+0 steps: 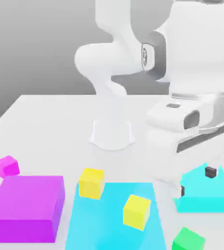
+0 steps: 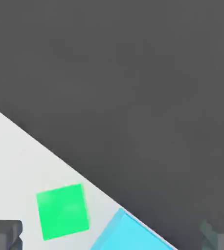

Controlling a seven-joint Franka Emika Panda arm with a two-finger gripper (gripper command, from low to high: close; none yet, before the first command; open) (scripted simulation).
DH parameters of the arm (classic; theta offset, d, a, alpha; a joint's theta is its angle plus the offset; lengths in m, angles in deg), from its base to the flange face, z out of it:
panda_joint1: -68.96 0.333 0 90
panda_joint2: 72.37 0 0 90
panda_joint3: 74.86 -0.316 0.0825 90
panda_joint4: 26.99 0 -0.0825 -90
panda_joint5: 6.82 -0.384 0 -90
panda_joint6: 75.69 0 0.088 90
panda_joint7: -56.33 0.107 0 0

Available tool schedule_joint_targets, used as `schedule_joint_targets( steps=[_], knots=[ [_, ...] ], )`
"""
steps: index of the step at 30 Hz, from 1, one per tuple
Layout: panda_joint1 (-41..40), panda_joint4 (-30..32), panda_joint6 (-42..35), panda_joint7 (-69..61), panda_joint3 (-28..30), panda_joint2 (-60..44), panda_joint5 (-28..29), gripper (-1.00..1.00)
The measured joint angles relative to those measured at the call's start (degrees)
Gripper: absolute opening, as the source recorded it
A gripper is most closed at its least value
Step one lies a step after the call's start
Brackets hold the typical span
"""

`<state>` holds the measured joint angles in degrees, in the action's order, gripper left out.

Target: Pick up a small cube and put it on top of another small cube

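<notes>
White table (image 1: 50, 122): the matte white tabletop ends close beside the green cube; in the hand view its edge runs diagonally just past the cube, with dark floor beyond. A nudge during the grasp could push the cube off, in my judgement.

Flat cyan slab (image 1: 111, 215): a large, thin cyan plate at the front, carrying two small yellow cubes (image 1: 137, 211). It lies between the green cube and the magenta one, so a low carry risks clipping the yellow cubes.

Large flat magenta block (image 1: 28, 205): sits at the exterior view's left, just beside the target; its matching colour could invite a wrong placement.

Cyan block (image 1: 204, 193): a plain rectangular cyan piece, under the hand and near the green cube; a finger coming down could catch it. A cyan corner (image 2: 133, 234) also shows beside the cube in the hand view.

Gripper (image 2: 116, 237): dark fingertips (image 2: 4, 234) stand far apart at either side of the hand view, so it is spread wide and holds nothing.

Small bright green cube (image 2: 62, 211): resting on the table at the front of the exterior view (image 1: 188, 240), below the hand and off-centre, nearer one fingertip. Closing from here would likely miss or skew it.

Small magenta cube (image 1: 7, 166): on the table behind the magenta block, well apart from the gripper; a small top means a slightly off release could topple the stack.
</notes>
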<state>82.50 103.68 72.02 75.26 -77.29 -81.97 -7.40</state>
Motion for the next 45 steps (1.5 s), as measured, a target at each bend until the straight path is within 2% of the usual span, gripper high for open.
schedule_joint_targets(
  steps=[5,9,10,16,21,26,37,43,45],
  knots=[
    [1.5,-0.4,3.4,-2.6,-0.8,-10.4,2.7,0.0],
    [2.2,-1.8,9.4,-2.4,-0.2,-18.7,3.8,0.0],
    [2.2,-2.0,10.2,-2.3,-0.2,-19.8,4.0,-1.0],
    [2.2,-2.1,10.6,-2.3,-0.1,-20.3,4.1,-1.0],
    [1.6,-0.6,4.4,-2.8,-0.9,-12.5,3.2,-1.0],
    [-2.3,1.1,4.1,-1.0,4.6,-8.0,3.8,-1.0],
    [-17.8,7.2,3.9,-5.2,20.7,3.3,7.2,-1.0],
    [-40.2,16.8,3.1,-9.6,30.4,11.7,8.0,-1.0],
    [-43.3,20.5,2.9,-11.2,32.4,14.1,7.5,-1.0]
  ],
)
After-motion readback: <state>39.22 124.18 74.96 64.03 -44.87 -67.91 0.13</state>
